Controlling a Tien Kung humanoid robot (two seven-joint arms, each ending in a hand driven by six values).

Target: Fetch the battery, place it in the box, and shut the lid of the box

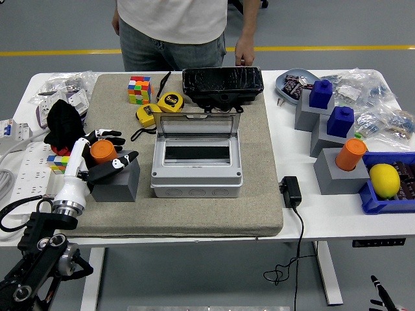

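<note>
An orange battery (102, 151) stands upright in a grey block (120, 183) on the left of the felt mat. My left hand (123, 146) reaches in from the lower left, its fingers spread behind the battery and its thumb in front, not clearly gripping it. The grey box (196, 176) sits mid-mat with its clear lid (197, 122) standing open. Of my right hand (380, 293), only a dark tip shows at the bottom right, below the table.
A person stands at the far side, one hand (244, 53) by the black case (222, 83). Tape measures (159, 107) and a puzzle cube (139, 89) lie behind the block. A second orange cylinder (351, 154), blue blocks (340, 121) and a lemon (384, 179) sit right. A power adapter (291, 192) lies beside the mat.
</note>
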